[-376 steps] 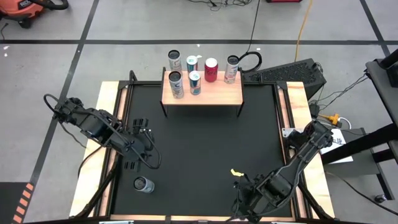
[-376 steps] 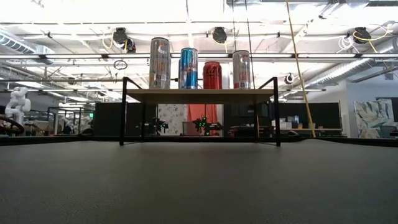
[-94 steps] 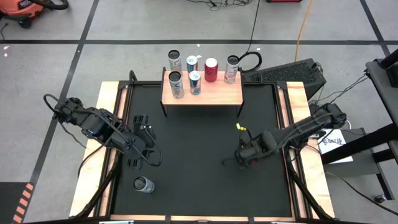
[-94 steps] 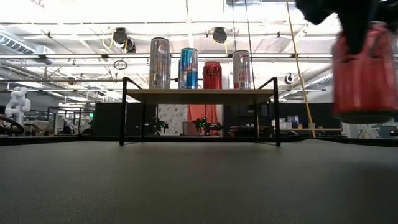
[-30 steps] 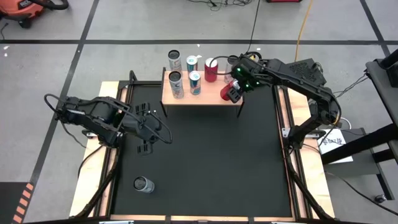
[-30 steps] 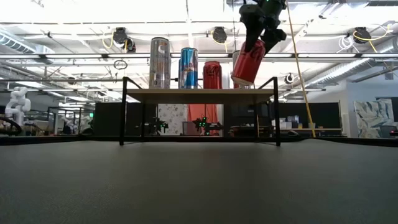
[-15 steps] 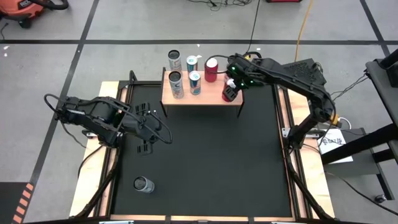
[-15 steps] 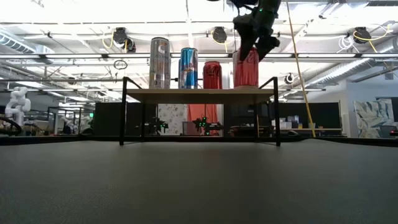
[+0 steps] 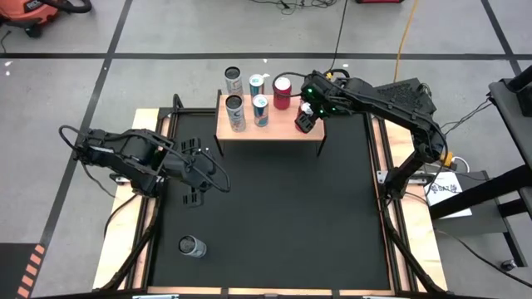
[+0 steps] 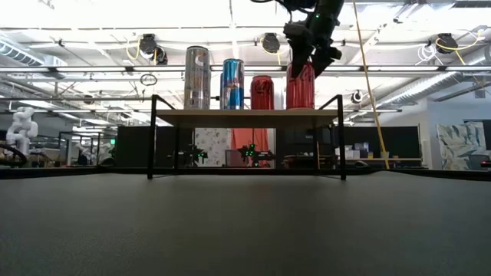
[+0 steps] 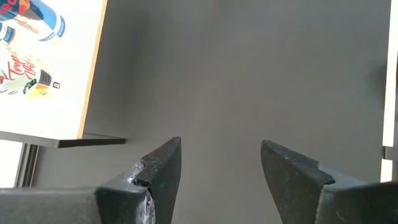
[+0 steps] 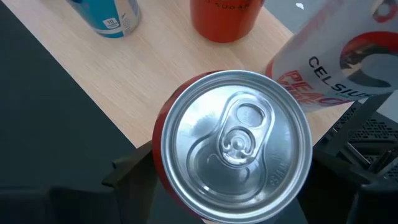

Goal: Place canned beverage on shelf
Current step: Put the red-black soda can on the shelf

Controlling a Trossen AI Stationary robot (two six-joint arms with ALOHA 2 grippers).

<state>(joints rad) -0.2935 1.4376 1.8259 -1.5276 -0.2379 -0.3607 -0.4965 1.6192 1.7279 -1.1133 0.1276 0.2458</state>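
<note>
The shelf (image 9: 283, 126) is a light-wood board on black legs at the mat's far edge, and several cans stand on it. My right gripper (image 9: 306, 115) is shut on a red canned beverage (image 12: 236, 146) at the board's right end. The can stands upright (image 10: 301, 90) beside another red can (image 10: 261, 92) and in front of a white can (image 12: 336, 62). My left gripper (image 9: 220, 177) hangs open over the mat's left half, with nothing between its fingers (image 11: 163, 163). My right gripper pinches the red can's side wall near the top (image 12: 159, 180) between its two fingers, one on each side. The fingers (image 10: 316, 55) come from above, slanting down from the table's right. The can is upright, with its bottom on the shelf board (image 10: 301, 107).
Another silver can (image 9: 191, 246) stands alone on the black mat (image 9: 283, 216) near its left near corner. A silver can (image 9: 236, 112) and a blue can (image 9: 261, 110) stand at the shelf's front left. The mat's middle is bare.
My right gripper has moved a little toward the table's left and down over the shelf's right end. The red can was tilted and held above the board. It now stands upright with its bottom on the board.
</note>
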